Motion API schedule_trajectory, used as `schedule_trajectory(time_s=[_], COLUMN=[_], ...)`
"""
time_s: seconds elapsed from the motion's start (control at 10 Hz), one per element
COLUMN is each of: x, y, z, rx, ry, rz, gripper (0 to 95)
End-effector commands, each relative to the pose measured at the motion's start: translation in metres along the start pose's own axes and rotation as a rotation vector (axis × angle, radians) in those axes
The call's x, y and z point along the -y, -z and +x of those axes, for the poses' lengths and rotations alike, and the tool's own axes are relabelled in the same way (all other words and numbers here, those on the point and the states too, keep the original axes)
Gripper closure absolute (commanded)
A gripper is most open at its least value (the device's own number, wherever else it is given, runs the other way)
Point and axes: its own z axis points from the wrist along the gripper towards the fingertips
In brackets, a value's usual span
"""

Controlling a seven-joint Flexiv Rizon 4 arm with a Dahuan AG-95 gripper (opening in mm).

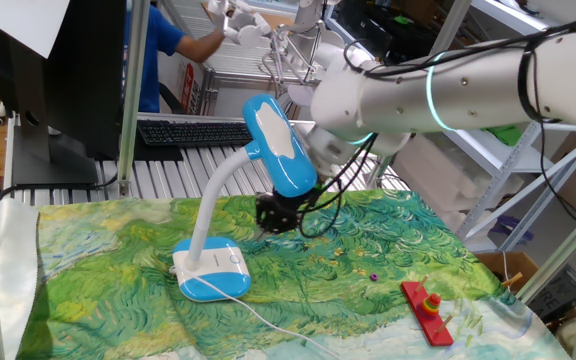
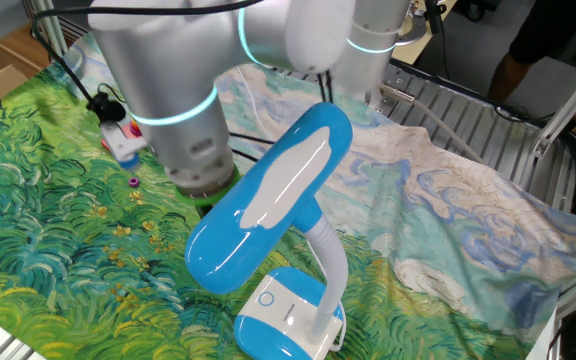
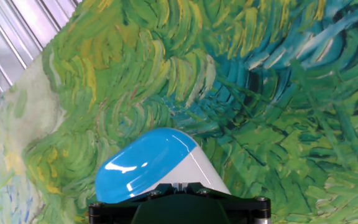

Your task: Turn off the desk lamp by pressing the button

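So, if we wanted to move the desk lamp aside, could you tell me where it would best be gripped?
Probably the desk lamp's white gooseneck, low on its near-upright stretch just above the base. It is slim enough for fingers to span, unlike the wide flat base or broad head. Come in level from the open cloth side, below the overhanging head.

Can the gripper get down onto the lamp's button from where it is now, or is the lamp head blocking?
Probably yes. The gripper hangs just behind the desk lamp, beside the base, and the button lies bare on the white top plate. The head overhangs nearby, so it may crowd the approach.
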Motion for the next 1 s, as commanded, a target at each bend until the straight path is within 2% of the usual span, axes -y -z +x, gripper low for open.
schedule_trajectory(time_s=[0.1, 0.3, 0.5, 0.6, 0.7, 0.8, 1.0], x=[0.024, 0.036, 0.050, 0.053, 0.055, 0.058, 0.064], y=[-0.005, 0.001, 0.012, 0.014, 0.018, 0.022, 0.028], z=[0.010, 0.017, 0.021, 0.023, 0.027, 0.029, 0.033], rx=[-0.009, -0.004, 0.008, 0.014, 0.034, 0.042, 0.040], ry=[0.006, 0.034, 0.057, 0.063, 0.081, 0.095, 0.108], rz=[0.018, 0.074, 0.091, 0.105, 0.146, 0.170, 0.188], gripper=[95.0, 95.0, 95.0, 95.0, 95.0, 95.0, 95.0])
